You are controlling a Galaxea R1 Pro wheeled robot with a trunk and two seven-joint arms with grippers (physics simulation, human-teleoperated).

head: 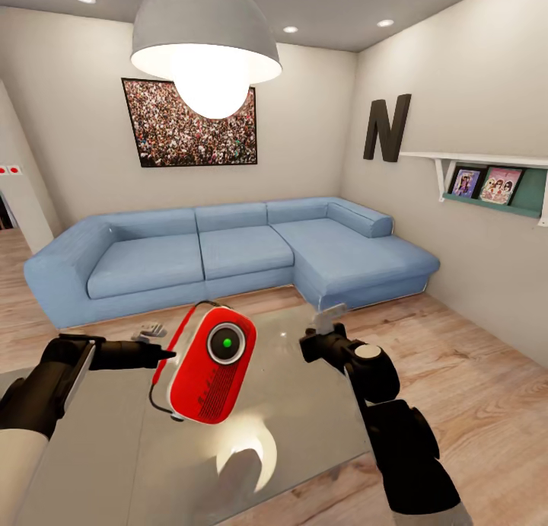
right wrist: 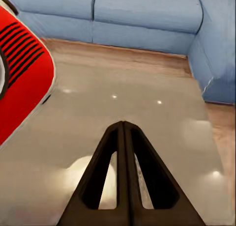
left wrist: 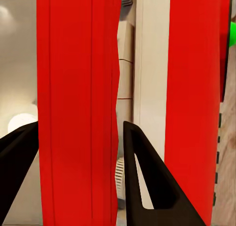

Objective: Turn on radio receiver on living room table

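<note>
- Radio receiver point(head: 207, 372) is up in the air over the table point(head: 114, 465), tipped to one side, its round dial glowing green.
- Left gripper point(head: 161, 352) has its two fingers point(left wrist: 147, 186) closed on the radio's red side and holds it up.
- Right gripper point(head: 323, 336) is near the radio, not touching it. Its fingers point(right wrist: 123, 177) are pressed together with nothing between them.
- My guess: the green light means the radio may be on already. Next, the closed right tip should only press the dial if it is not.
</note>
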